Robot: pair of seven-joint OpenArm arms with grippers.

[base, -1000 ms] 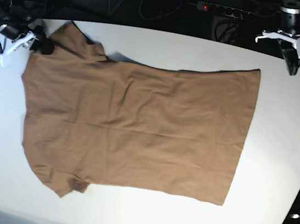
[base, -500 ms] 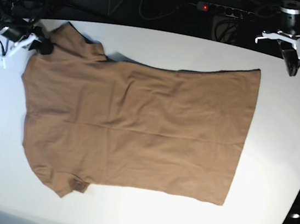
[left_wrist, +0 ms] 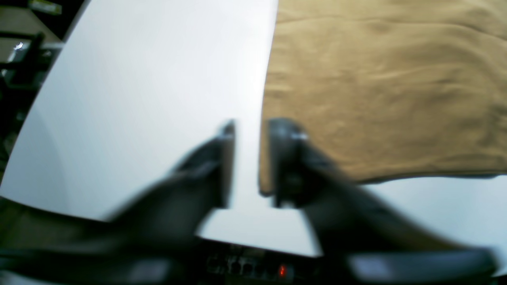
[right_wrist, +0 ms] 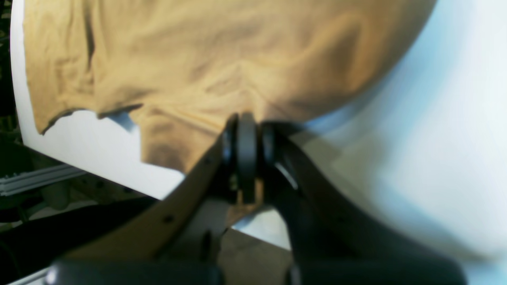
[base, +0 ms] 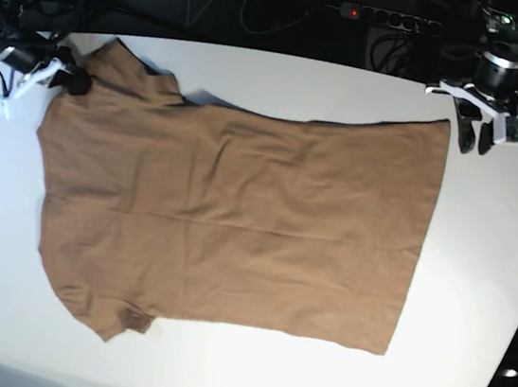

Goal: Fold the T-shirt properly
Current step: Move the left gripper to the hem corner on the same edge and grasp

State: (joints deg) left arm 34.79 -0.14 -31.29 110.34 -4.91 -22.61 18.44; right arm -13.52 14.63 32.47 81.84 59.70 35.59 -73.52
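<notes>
White table (base: 477,279), curved edges, takes up most of the base view. T-shirt (base: 236,219) spread flat across it, tan-brown, lying sideways: hem on the right, sleeves and shoulders on the left. A few shallow creases; the far-left sleeve (base: 128,67) is a little rumpled and reaches toward the far edge of the table.

Left gripper (base: 474,136) at the far right, just beside the far hem corner of the shirt. Jaws parted a small way with bare table showing between them; nothing held. In the left wrist view, the gripper (left_wrist: 249,158) sits over the table with one finger (left_wrist: 283,158) overlapping the hem edge.

Right gripper (base: 64,80) at the far left, by the shoulder. Jaws closed tight, pinching the shirt's edge (right_wrist: 245,114); cloth puckers toward the grip. Wrist view blurred.

Cables and a power strip (base: 387,18) beyond the table.
</notes>
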